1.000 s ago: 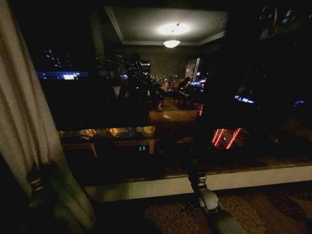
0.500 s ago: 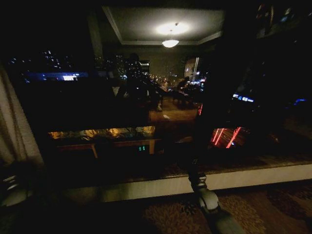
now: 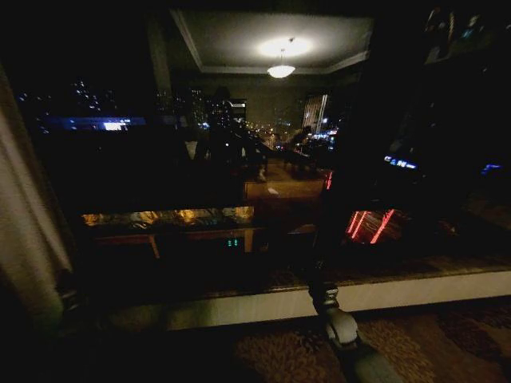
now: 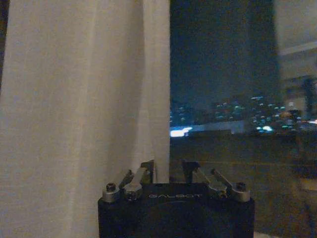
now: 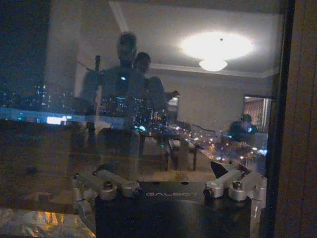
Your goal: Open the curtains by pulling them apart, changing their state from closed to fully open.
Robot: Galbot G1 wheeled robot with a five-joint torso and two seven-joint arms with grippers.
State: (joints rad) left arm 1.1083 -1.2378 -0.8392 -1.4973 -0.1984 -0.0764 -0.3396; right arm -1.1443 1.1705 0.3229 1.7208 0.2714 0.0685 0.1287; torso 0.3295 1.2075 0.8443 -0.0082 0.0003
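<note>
One cream-white pleated curtain (image 3: 28, 231) hangs bunched at the far left of the dark window in the head view. The same curtain (image 4: 84, 99) covers half of the left wrist view, beside bare night glass. My left gripper (image 4: 168, 167) is right at its free edge. The fingers (image 4: 147, 166) stand a little apart, and the fabric's edge hangs in the gap between them. My right arm (image 3: 339, 325) reaches up from the bottom centre towards the window sill. My right gripper (image 5: 161, 171) is open, close to the bare glass, holding nothing.
The window glass (image 3: 239, 159) mirrors the lit room and its ceiling lamp (image 3: 281, 70). A pale sill (image 3: 415, 291) runs below it, above patterned carpet (image 3: 447, 343). A brownish vertical strip (image 5: 302, 124) borders the glass beside my right gripper.
The left curtain was drawn from well inside the window to the far left edge. It has since swung back slightly. The left gripper, seen low on the fabric a second ago, moved left with it.
</note>
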